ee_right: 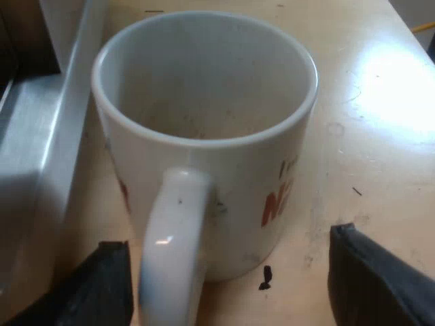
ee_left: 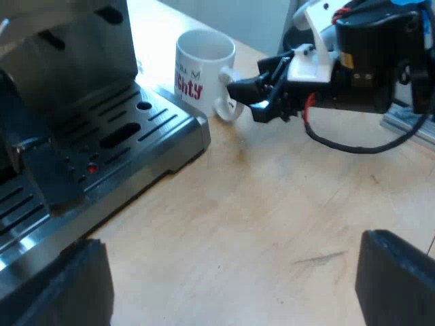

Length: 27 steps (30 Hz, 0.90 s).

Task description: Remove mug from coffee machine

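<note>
The mug (ee_left: 202,68) stands upright on the bench (ee_left: 272,217), off the coffee machine (ee_left: 102,122) and just beside the corner of its slotted metal tray (ee_left: 146,115). Seen from the right wrist, the mug (ee_right: 238,176) holds no drink, only faint brownish marks on its white inside wall. Red lettering runs round its outside. Its handle (ee_right: 173,244) points away from the machine.

The right jaws are spread wide, one black finger (ee_right: 102,285) on each side of the handle. Neither finger presses on it, and the jaws hold nothing. From the left wrist, the right jaws sit level with the handle (ee_left: 228,109), right at it.

The left jaws are also wide open and hold nothing. They hang over bare bench in front of the tray, well apart from the mug.

The machine's metal edge (ee_right: 41,149) runs close along one side of the mug. I cannot tell whether the two touch. A small dark speck (ee_right: 266,276) lies on the bench (ee_right: 380,102) at the mug's foot.
</note>
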Tool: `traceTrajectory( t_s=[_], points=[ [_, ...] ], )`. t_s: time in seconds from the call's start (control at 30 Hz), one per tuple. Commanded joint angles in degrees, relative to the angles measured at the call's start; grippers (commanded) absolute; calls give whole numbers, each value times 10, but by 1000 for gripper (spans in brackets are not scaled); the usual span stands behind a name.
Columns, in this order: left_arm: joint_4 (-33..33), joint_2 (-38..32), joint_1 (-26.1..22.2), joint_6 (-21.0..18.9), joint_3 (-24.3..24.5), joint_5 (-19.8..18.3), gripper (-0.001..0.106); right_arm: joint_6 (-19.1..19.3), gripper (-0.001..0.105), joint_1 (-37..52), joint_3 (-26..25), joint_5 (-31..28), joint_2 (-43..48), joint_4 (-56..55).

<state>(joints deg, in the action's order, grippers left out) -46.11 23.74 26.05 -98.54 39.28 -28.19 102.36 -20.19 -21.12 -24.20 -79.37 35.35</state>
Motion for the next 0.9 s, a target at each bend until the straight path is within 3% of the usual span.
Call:
traceTrajectory(
  t_s=[0.03, 0.17, 0.37, 0.5, 0.57, 0.73, 0.9],
  points=[
    [19, 0, 4, -5, 2, 5, 87, 1, 63, 0, -3, 36, 100, -137],
    [19, 0, 4, -5, 2, 16, 87, 1, 63, 0, -3, 39, 218, -257],
    [27, 0, 4, -6, 2, 28, 87, 1, 63, 0, -10, 39, 324, -377],
    [27, 0, 4, -7, 4, 57, 87, -11, 63, 0, -62, 70, 409, -548],
    [32, 0, 4, -7, 5, 55, 87, -12, 63, 0, -69, 76, 418, -564],
    [32, 0, 4, -32, 15, 56, 87, -16, 63, 0, -138, 196, 465, -667],
    [32, 0, 4, -30, 43, 53, 87, -36, 63, 0, -189, 259, 491, -675]
  ],
)
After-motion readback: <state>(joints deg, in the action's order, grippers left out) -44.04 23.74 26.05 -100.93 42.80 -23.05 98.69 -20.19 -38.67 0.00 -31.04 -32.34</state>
